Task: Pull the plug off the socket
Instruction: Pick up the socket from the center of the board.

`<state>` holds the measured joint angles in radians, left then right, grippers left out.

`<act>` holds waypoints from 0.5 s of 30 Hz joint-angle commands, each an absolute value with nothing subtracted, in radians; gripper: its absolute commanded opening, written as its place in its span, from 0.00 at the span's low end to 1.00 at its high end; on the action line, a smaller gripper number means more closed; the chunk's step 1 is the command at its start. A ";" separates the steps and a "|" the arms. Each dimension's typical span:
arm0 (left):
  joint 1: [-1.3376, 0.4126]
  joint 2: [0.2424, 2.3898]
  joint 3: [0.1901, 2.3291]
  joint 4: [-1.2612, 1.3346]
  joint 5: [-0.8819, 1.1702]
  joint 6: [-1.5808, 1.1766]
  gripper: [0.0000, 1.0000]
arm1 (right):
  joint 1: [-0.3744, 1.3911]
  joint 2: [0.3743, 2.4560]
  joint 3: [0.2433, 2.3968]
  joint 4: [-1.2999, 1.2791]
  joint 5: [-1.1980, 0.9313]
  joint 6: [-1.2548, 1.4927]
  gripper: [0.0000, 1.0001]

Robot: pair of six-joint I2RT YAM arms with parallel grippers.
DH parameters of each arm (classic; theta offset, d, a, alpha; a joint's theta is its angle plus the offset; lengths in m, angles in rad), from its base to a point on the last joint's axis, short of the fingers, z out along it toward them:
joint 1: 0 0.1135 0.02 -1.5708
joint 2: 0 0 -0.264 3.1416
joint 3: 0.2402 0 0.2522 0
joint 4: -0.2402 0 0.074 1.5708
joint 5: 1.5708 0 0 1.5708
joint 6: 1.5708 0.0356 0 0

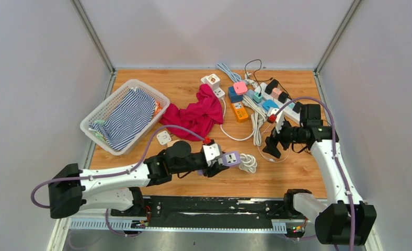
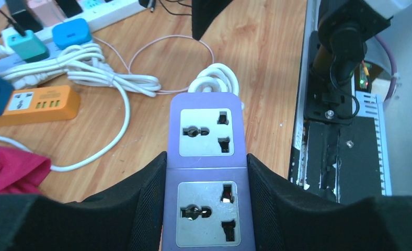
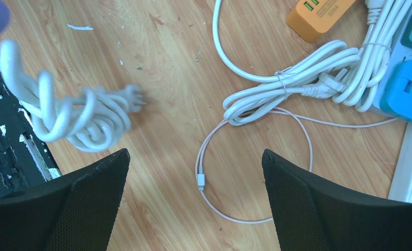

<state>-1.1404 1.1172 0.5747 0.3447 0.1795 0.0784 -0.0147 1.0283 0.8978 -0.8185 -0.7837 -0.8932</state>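
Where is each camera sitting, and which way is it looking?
Top view: high behind the arms, looking down on the table; both arms show.
Left wrist: on the left arm, facing along the left gripper, shut on the purple power strip.
Right wrist: on the right arm, facing down at the thin pink cable; the open right gripper frames it.
Shared: both wrist views see the coiled white cord and orange power strip.

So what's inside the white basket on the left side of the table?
A blue-and-white striped cloth fills the white basket, with something orange peeking out at its right edge. Anything beneath the cloth is covered.
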 commanded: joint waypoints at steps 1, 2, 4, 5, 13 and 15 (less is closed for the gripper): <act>-1.124 1.014 0.554 0.398 0.076 0.014 0.00 | -0.044 1.003 0.888 -0.805 -0.774 -0.869 0.97; -1.112 0.994 0.549 0.398 0.073 0.006 0.00 | -0.046 1.001 0.887 -0.802 -0.772 -0.866 0.97; -1.083 0.963 0.540 0.398 0.062 -0.051 0.00 | -0.049 0.997 0.884 -0.797 -0.770 -0.864 0.97; -1.068 0.949 0.537 0.398 0.045 -0.072 0.00 | -0.050 0.997 0.883 -0.794 -0.769 -0.862 0.97; -0.912 0.898 0.587 0.397 -0.061 -0.205 0.00 | -0.052 0.997 0.875 -0.784 -0.767 -0.858 0.97; -0.856 0.905 0.628 0.397 -0.056 -0.244 0.00 | -0.051 0.997 0.873 -0.781 -0.767 -0.859 0.97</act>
<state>-0.9356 0.9222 0.5388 0.3172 -0.0074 -0.1467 -0.0296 1.0100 0.8894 -0.7845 -0.7761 -0.8742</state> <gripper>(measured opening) 0.526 0.969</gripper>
